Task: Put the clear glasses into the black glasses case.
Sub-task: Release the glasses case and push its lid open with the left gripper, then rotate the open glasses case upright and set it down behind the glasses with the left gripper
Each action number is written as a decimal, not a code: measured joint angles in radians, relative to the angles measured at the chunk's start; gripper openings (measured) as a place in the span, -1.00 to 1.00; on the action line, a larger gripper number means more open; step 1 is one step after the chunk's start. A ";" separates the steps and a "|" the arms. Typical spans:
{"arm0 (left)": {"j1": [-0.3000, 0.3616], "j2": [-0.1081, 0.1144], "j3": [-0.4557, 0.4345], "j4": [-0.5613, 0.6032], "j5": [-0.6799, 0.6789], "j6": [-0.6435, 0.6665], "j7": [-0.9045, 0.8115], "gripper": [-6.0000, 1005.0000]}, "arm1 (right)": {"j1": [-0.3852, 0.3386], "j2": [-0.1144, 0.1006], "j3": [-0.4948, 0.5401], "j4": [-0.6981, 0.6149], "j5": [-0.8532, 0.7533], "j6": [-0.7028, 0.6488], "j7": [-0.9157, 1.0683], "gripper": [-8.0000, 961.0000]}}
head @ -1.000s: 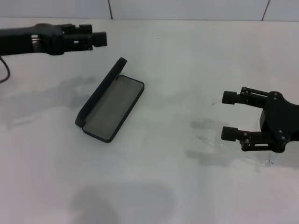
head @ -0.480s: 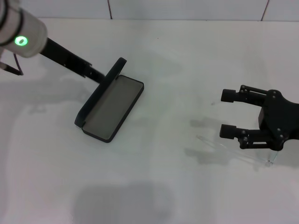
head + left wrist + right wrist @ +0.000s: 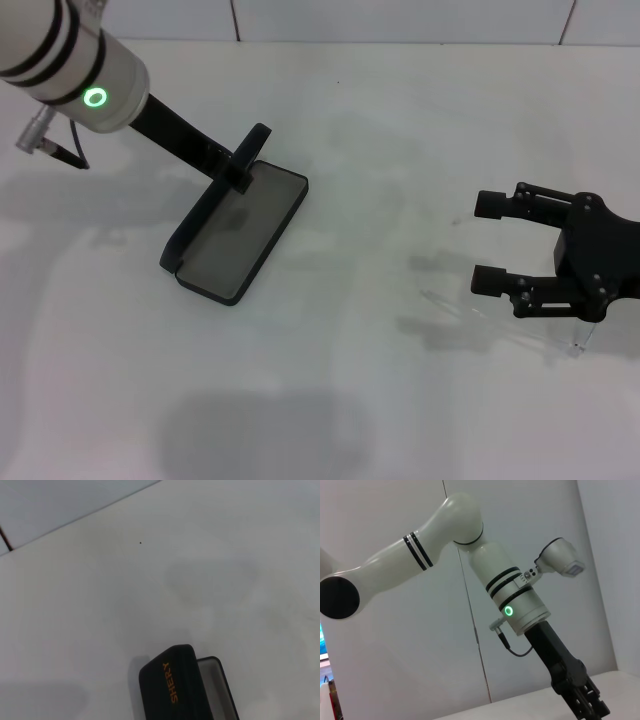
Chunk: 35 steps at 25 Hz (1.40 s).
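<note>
The black glasses case (image 3: 238, 228) lies open on the surface's (image 3: 380, 120) left; the left end effector (image 3: 243, 168) is at its raised lid, grip unreadable. The right end effector (image 3: 490, 245) hovers open above the clear glasses (image 3: 470, 308), near right.

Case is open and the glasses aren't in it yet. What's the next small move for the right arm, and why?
Probably lower the right gripper and close it on the clear glasses. Its fingers are spread and hover beside the glasses, which lie flat on the table, far from the black glasses case. The case lies open with the left gripper at its raised lid, its grey lining bare.
</note>
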 joint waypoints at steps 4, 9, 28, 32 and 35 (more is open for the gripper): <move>-0.010 -0.001 0.016 -0.038 0.003 -0.037 -0.003 0.21 | 0.002 0.001 0.000 0.000 0.000 0.002 0.000 0.78; -0.023 0.001 0.016 -0.104 0.010 -0.068 -0.003 0.20 | 0.005 0.001 -0.003 0.004 0.000 0.002 0.000 0.78; -0.022 0.003 0.019 -0.122 0.037 -0.125 0.000 -0.33 | 0.007 -0.001 0.000 0.014 0.000 0.008 0.000 0.78; -0.025 0.000 0.021 -0.124 0.052 -0.127 0.000 -0.49 | 0.010 -0.002 0.000 0.013 0.000 0.015 -0.001 0.78; -0.020 0.000 0.022 -0.105 0.033 -0.117 0.010 -0.54 | 0.011 -0.002 0.000 0.012 0.001 0.021 -0.002 0.78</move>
